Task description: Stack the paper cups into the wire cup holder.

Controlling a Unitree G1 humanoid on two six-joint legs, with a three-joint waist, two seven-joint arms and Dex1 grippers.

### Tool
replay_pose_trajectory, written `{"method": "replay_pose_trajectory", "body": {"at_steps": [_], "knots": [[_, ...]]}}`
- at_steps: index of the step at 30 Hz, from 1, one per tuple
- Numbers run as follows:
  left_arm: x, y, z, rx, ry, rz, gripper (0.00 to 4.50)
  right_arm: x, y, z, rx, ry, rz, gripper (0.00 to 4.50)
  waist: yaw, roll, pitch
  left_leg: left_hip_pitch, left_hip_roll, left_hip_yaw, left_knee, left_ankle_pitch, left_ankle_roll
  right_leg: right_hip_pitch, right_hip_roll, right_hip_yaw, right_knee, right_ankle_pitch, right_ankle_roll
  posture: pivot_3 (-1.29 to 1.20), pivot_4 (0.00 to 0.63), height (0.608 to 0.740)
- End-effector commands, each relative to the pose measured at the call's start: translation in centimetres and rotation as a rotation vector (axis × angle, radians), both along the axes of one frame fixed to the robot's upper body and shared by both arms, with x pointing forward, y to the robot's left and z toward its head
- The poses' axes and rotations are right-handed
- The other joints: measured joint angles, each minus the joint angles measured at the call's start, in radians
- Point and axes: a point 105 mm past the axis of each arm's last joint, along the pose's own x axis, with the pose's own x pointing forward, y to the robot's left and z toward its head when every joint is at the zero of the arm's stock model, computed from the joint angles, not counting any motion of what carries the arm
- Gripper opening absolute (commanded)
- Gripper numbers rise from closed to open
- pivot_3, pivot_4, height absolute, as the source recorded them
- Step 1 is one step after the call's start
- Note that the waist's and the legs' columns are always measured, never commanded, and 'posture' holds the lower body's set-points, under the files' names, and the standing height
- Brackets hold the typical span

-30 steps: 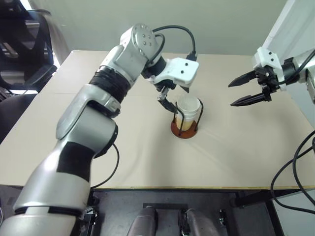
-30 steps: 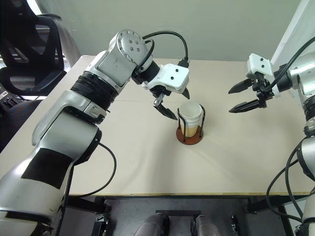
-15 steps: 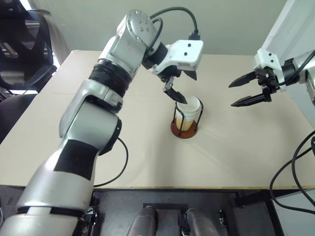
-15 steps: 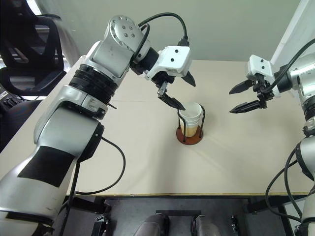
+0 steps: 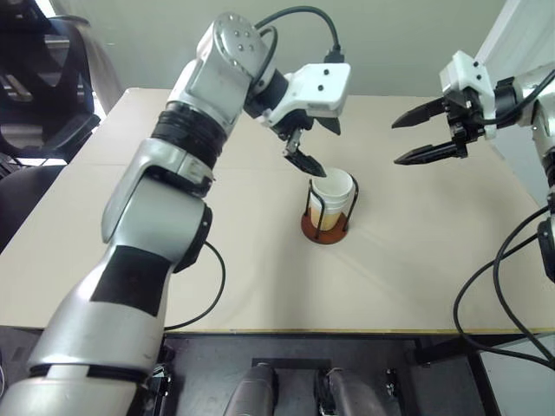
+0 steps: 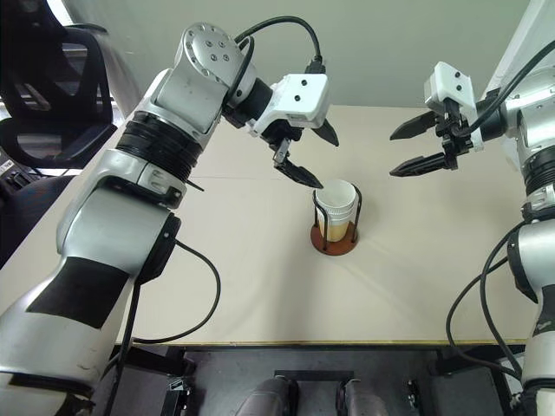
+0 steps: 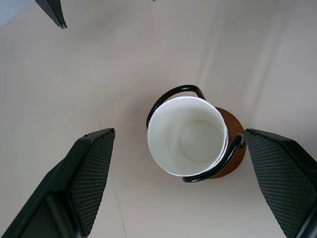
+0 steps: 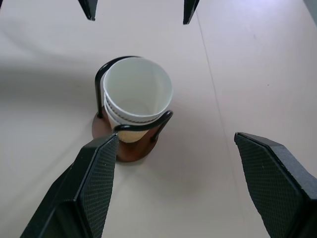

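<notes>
Left hand [image 6: 314, 156] wide, right hand [image 6: 414, 145] wide, both empty; paper cups [image 6: 336, 206] nested, count unclear.

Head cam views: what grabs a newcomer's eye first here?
The nested stack of paper cups sitting in the wire cup holder mid-table, its black loops rising round the cups from a reddish-brown base. Just above and left of it hangs the left gripper, jaws open and holding nothing. Off to the right, the right gripper hovers over the beige table, also open and empty.
</notes>
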Motion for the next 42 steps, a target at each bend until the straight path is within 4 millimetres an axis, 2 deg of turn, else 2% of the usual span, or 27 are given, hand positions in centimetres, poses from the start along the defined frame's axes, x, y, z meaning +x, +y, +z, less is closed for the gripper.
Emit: {"method": "replay_pose_trajectory", "body": {"at_steps": [1, 6, 10, 16, 18, 20, 23, 26, 29, 32, 34, 38, 42], "knots": [[-0.3, -0.2, 2.5, -0.061, -0.060, -0.003, 4.45, -0.3, -0.1, 2.3, 0.033, -0.075, 0.004, 3.81, 0.001, 0.000, 0.000, 0.000, 0.000, 0.000, 0.000, 0.000, 0.000, 0.000, 0.000, 0.000, 0.000, 0.000, 0.000, 0.00, 0.150, 0.740], [0.1, 0.7, 4.2, -0.205, -0.116, 0.039, 4.45, -0.2, -0.4, 1.9, 0.043, -0.079, 0.000, 3.81, -0.001, 0.000, 0.000, 0.000, 0.000, 0.000, -0.001, 0.000, 0.000, 0.000, 0.000, 0.000, 0.000, 0.000, 0.000, 0.00, 0.150, 0.740], [0.3, 2.9, 6.1, -0.347, -0.181, 0.100, 4.45, -0.1, -0.7, 1.5, 0.042, -0.079, -0.006, 3.81, -0.006, 0.000, 0.000, 0.001, 0.000, 0.000, -0.002, 0.000, 0.000, 0.000, 0.000, 0.000, 0.000, 0.000, 0.000, 0.00, 0.150, 0.740], [0.0, 10.0, 9.8, -0.626, -0.335, 0.339, 4.45, 0.4, -1.3, 1.6, 0.078, -0.122, -0.050, 3.81, -0.016, 0.000, 0.000, 0.002, 0.000, 0.000, -0.002, 0.001, -0.001, 0.000, 0.001, 0.000, 0.000, 0.000, 0.000, 0.00, 0.150, 0.740], [-0.7, 13.9, 10.9, -0.783, -0.368, 0.472, 4.45, 1.4, -1.4, 1.5, 0.133, -0.175, -0.118, 3.81, -0.020, 0.000, 0.000, 0.002, 0.000, 0.000, -0.002, 0.001, -0.002, 0.000, 0.001, 0.000, 0.001, 0.000, -0.001, 0.00, 0.150, 0.740], [-1.6, 18.8, 10.3, -0.880, -0.410, 0.638, 4.45, 2.2, -1.5, 0.7, 0.169, -0.177, -0.169, 3.81, -0.027, 0.001, -0.001, 0.004, 0.000, 0.000, -0.003, 0.002, -0.002, 0.001, 0.001, 0.001, 0.001, 0.000, -0.001, 0.00, 0.150, 0.740], [-3.4, 24.4, 8.8, -1.020, -0.462, 0.837, 4.45, 2.6, -1.6, -0.6, 0.223, -0.140, -0.196, 3.81, -0.032, 0.001, -0.001, 0.010, 0.000, 0.001, -0.004, 0.002, -0.004, 0.004, 0.001, 0.002, 0.003, -0.001, -0.002, 0.00, 0.150, 0.740], [-5.2, 27.8, 6.9, -1.093, -0.503, 0.979, 4.45, 3.0, -1.4, -1.5, 0.289, -0.115, -0.216, 3.81, -0.029, 0.000, 0.000, 0.011, 0.000, 0.000, -0.002, 0.004, -0.006, 0.004, 0.001, 0.001, 0.010, -0.002, -0.005, 0.00, 0.150, 0.740], [-6.8, 29.9, 4.9, -1.141, -0.514, 1.087, 4.45, 3.5, -0.7, -1.8, 0.368, -0.117, -0.235, 3.81, -0.024, 0.000, 0.000, 0.012, 0.000, 0.000, -0.002, 0.009, -0.006, 0.004, 0.000, 0.001, 0.013, -0.001, -0.008, 0.00, 0.150, 0.740], [-8.1, 31.5, 4.0, -1.201, -0.542, 1.161, 4.45, 4.5, -0.3, -1.8, 0.441, -0.154, -0.295, 3.81, -0.022, 0.000, 0.000, 0.016, 0.000, 0.000, -0.004, 0.013, -0.007, 0.007, 0.000, 0.001, 0.013, -0.003, -0.019, 0.00, 0.150, 0.740], [-8.4, 32.2, 3.4, -1.253, -0.541, 1.187, 4.45, 5.2, -0.2, -1.5, 0.510, -0.173, -0.351, 3.81, -0.022, 0.000, 0.000, 0.020, 0.000, 0.000, -0.005, 0.016, -0.008, 0.010, 0.000, 0.001, 0.013, -0.002, -0.022, 0.00, 0.150, 0.740], [-7.8, 32.7, 1.7, -1.297, -0.508, 1.215, 4.45, 6.0, 0.4, -1.3, 0.593, -0.197, -0.400, 3.81, -0.021, 0.000, 0.000, 0.026, 0.000, 0.000, -0.010, 0.014, -0.023, 0.014, -0.001, 0.002, 0.013, 0.001, -0.027, 0.00, 0.150, 0.740], [-6.7, 33.8, 0.0, -1.215, -0.560, 1.294, 4.45, 6.7, 0.6, -1.4, 0.632, -0.228, -0.463, 3.81, -0.022, -0.001, 0.000, 0.027, 0.000, 0.000, -0.014, 0.015, -0.025, 0.013, -0.001, 0.002, 0.013, 0.004, -0.032, 0.00, 0.150, 0.740]]}}
